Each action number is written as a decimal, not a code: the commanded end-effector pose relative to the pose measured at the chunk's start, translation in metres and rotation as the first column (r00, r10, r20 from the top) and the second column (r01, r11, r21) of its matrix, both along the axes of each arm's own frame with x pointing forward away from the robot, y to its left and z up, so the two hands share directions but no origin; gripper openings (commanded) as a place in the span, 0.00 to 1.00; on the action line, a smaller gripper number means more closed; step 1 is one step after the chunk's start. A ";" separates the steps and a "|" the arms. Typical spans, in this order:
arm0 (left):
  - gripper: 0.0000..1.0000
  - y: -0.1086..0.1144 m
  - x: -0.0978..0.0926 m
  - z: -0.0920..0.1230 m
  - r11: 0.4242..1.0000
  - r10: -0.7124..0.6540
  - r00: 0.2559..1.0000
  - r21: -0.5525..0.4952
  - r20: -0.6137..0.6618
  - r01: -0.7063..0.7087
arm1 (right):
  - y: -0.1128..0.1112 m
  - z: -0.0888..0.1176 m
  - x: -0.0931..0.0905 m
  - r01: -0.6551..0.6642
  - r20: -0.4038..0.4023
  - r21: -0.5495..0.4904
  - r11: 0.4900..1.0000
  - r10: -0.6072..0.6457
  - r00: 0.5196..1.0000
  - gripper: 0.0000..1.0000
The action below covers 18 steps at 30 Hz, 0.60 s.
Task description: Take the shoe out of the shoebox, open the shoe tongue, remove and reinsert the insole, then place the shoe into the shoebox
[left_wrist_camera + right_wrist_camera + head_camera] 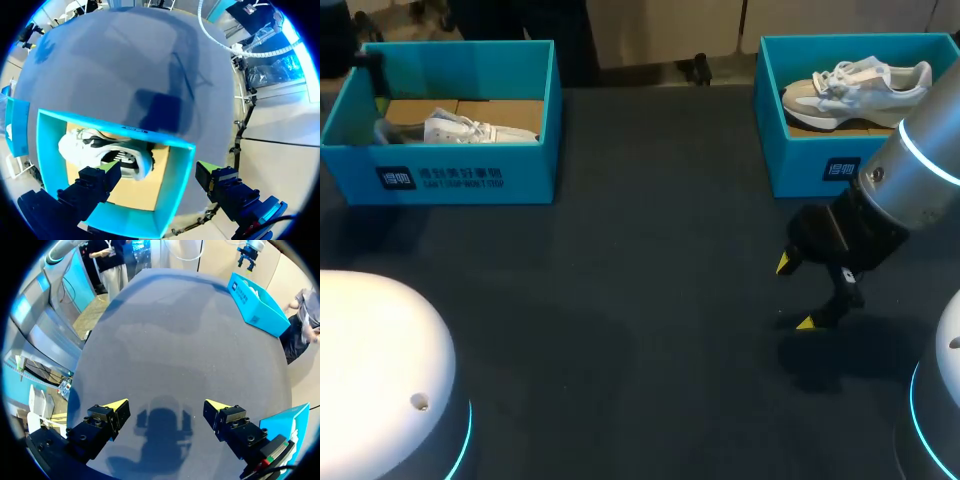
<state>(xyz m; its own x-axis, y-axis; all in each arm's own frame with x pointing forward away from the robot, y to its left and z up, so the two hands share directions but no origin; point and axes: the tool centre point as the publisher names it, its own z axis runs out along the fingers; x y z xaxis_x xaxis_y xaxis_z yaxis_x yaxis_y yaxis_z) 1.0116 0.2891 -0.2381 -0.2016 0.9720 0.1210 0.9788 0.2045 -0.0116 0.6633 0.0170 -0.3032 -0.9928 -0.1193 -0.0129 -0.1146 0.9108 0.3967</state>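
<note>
Job now: get the shoe out of its box. I think this is the very start, since no shoe is out yet.
Shoe: the white lace-up shoe [460, 128] lies inside the open teal cardboard shoebox [470, 175], at 10 o'clock on the dark grey counter [620, 300].
Left claw: the left claw [160, 167] hangs right over that box, spread wide and holding nothing. One finger is over the shoe. The other finger is past the box wall, so the wall sits between them.
Right claw: the right claw [794, 293] hangs over bare counter at 4 o'clock. It is spread wide and holds nothing too.
Other box: a second teal shoebox [800, 165] at 1 o'clock holds a cream and white sneaker [860, 85].
How to do it well: shift the left claw so both fingers are inside the walls, one on each side of the shoe. Go down slowly. Pinch a firm part, like the heel or the rim of the opening, not the loose laces. Then lift straight up until the shoe is higher than the wall.
Watch out: the box looks light, so it may tip or ride up with the shoe. The right claw is well apart from it, but it could come over and press a wall down.
</note>
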 end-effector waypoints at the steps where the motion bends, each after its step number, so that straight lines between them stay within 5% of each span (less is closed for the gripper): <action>1: 1.00 0.001 -0.030 0.038 1.000 -0.008 0.999 -0.002 0.044 0.008 | 0.000 -0.001 -0.001 0.000 0.002 -0.002 1.000 0.000 1.000 1.00; 18: 1.00 -0.006 -0.056 0.062 0.997 -0.071 0.997 -0.014 0.026 0.072 | 0.000 -0.001 -0.001 0.000 0.002 -0.002 1.000 0.000 1.000 1.00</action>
